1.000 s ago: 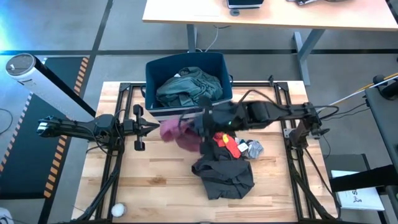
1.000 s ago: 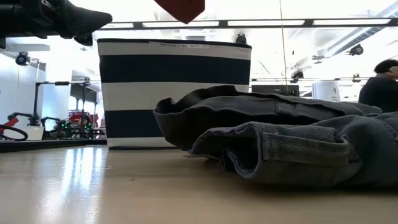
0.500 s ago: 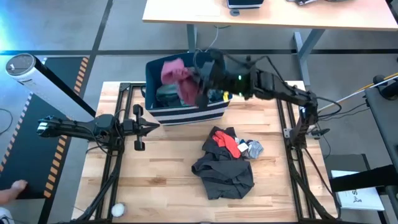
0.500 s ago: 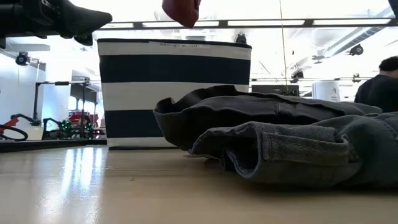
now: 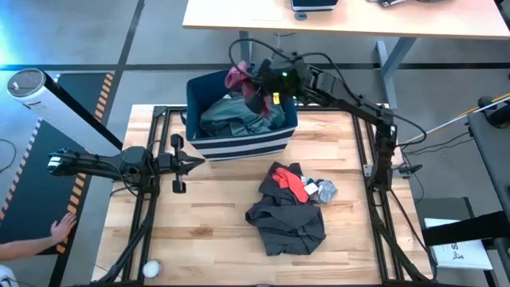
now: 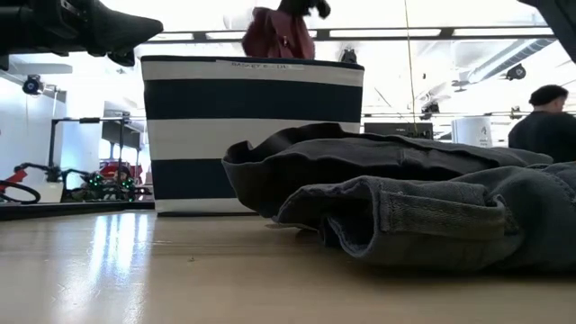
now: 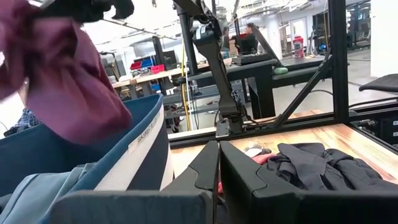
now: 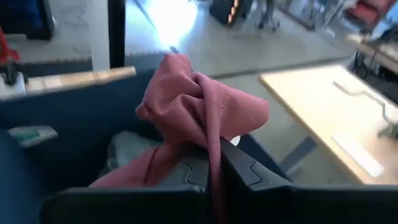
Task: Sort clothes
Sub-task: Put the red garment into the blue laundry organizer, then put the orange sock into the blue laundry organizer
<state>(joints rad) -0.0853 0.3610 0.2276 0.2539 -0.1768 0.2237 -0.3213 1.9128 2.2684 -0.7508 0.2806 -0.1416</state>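
- High view: the right gripper [image 5: 256, 80] hangs over the navy striped fabric bin [image 5: 239, 145] at twelve o'clock on the table, pinching a crumpled maroon-red soft garment [image 5: 237, 77].
- The cloth is light and limp, draping from one bunched fold; that fold looks a secure hold.
- The left gripper [image 5: 191, 162] waits at nine o'clock, fingers together, empty.
- A dark charcoal garment [image 5: 287, 222] lies mid-table; its thick seams suit a pinch.
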